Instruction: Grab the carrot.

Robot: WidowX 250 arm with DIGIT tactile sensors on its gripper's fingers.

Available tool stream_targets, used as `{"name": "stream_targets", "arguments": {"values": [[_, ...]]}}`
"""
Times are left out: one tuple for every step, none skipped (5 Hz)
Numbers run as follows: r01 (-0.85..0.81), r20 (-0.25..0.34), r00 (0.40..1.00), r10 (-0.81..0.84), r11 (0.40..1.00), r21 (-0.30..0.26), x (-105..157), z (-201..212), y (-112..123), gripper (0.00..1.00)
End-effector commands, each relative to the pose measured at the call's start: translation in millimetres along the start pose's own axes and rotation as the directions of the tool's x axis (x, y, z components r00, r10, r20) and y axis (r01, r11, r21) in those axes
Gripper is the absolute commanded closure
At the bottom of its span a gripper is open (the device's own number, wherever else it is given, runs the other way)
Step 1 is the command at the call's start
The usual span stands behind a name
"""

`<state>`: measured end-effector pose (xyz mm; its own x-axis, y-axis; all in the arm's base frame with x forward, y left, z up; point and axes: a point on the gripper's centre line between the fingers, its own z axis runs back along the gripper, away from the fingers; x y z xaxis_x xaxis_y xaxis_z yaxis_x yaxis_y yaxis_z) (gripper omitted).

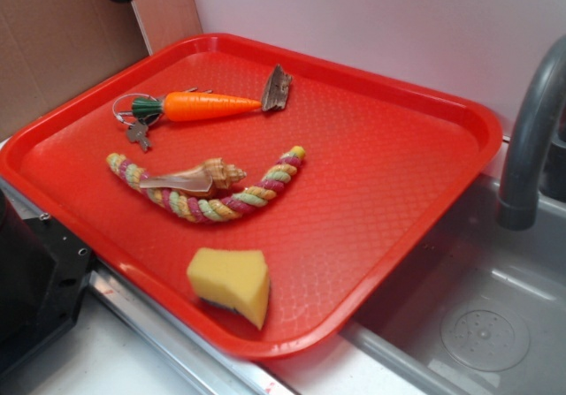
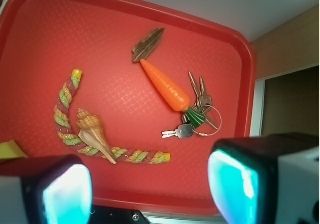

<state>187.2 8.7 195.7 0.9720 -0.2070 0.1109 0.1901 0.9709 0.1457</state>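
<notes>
Resting on a red tray [image 1: 398, 148] beside a sink [image 1: 478, 324], the carrot [image 1: 210, 106]; hand [image 2: 150, 184] apart

No readable text, labels or numbers anywhere.

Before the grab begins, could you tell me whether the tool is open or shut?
Open. In the wrist view the tool shows its two fingers set wide apart with nothing between them, above the tray, short of the carrot.

The exterior view looks down aslant at the tray [image 1: 398, 201]; the wrist view looks down on it from above, opposite side.
</notes>
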Motion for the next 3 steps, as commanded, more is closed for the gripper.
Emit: {"name": "stream_targets", "arguments": {"values": [[0.240,0.031,0.970,-0.241,0.970,0.034,39,-63,30,0.00],[0.424,0.104,0.902,-0.419,0.905,-0.034,31,-91,30,0.00],[0.451,0.099,0.890,-0.445,0.891,-0.054,30,-108,38,0.00]]}}
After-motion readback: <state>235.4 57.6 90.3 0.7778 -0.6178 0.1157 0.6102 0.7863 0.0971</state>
